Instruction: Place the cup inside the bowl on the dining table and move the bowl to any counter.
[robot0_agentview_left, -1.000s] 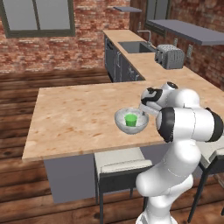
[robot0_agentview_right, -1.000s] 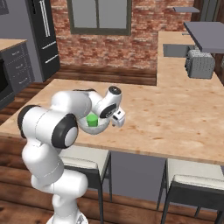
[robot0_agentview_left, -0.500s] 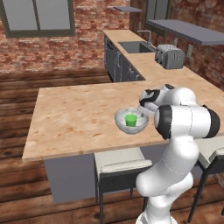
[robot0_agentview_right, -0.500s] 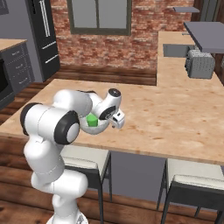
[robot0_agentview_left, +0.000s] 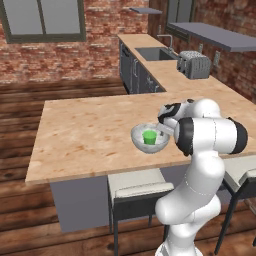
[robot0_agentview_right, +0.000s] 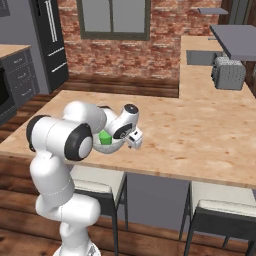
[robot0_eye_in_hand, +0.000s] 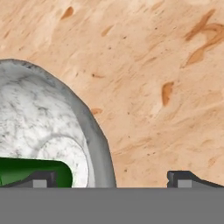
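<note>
Only the arm has moved slightly: tool (robot0_eye_in_hand: 112, 179) wide open, straddling bowl (robot0_eye_in_hand: 94, 131) rim, cup (robot0_agentview_left: 149, 136) inside.

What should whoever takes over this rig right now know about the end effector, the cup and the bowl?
End effector: open, holding nothing, down at the bowl's rim with one fingertip over the inside and one outside the wall.
Cup: already standing inside the bowl.
Bowl: on the dining table, near its front edge, by the arm.
Done: cup placed in bowl.
Left: close on the bowl's rim, lift it with the cup inside, and carry it to a counter, such as the one with the sink and toaster behind the table.
</note>
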